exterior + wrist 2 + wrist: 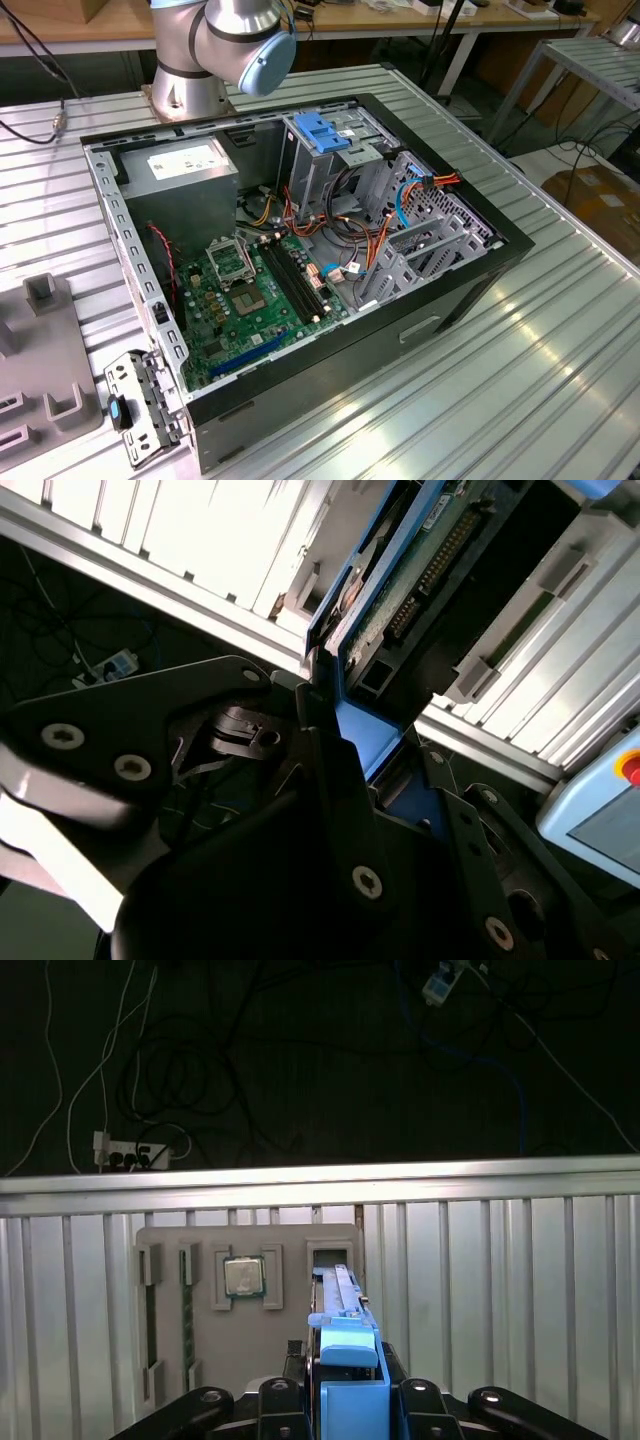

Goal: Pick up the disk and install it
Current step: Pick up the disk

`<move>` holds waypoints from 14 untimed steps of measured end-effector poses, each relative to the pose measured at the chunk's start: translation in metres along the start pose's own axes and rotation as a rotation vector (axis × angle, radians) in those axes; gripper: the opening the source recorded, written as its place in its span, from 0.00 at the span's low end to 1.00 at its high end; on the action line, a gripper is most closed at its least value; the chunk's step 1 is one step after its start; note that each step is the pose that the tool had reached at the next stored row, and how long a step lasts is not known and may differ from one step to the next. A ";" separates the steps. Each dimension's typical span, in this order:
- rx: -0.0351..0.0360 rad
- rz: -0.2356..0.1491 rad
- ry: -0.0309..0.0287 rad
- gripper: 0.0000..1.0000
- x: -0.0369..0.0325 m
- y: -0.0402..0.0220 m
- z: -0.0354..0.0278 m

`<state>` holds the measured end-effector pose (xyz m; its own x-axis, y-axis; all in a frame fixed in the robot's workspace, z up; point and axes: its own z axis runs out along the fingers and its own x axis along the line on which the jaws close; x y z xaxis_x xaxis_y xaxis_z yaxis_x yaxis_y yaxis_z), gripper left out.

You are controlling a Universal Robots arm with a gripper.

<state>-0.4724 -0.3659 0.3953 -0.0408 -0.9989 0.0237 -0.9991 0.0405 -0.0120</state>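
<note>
"Disk (348, 1355) first: the flat metal drive with the blue plastic side rails. Where is it?"

"Clamped edge-on in the black two-finger gripper (350, 1400). In both wrist views the fingers (325, 760) press on it from either side, with a blue rail showing between them. The second wrist view also shows the green circuit board on its underside."

"Is it clear of everything?"

"It stands over a grey moulded tray (250, 1355), its far end in line with an open rectangular pocket. Whether that end touches the tray, I cannot tell. A square silver processor chip (243, 1277) lies in the pocket just beside."

"What does the tray rest on?"

"The ribbed aluminium table (500, 1310)."

"And the computer?"

"In the exterior view the open black computer case (330, 385) lies on its side in the middle of that table. The tray is at eight o'clock from it, near its corner. The arm's silver base (190, 70), with a pale blue cap, stands at eleven o'clock, just beside the rim."

"Inside?"

"A green motherboard (245, 300) covers the seven o'clock part of the case. A grey power-supply box (185, 170) with a white sticker sits in the ten o'clock corner. A metal cage with a blue plastic top (322, 135) stands upright at twelve o'clock. Orange and red cables (375, 245) run beside it toward three o'clock."
</note>
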 end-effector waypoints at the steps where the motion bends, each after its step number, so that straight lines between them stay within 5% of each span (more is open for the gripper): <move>1: 0.0001 0.000 0.0000 0.37 0.0000 0.0000 -0.0004; 14: 0.0000 0.000 0.0000 0.37 0.0001 -0.0001 -0.0057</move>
<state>-0.4724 -0.3659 0.4009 -0.0408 -0.9989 0.0237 -0.9991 0.0405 -0.0120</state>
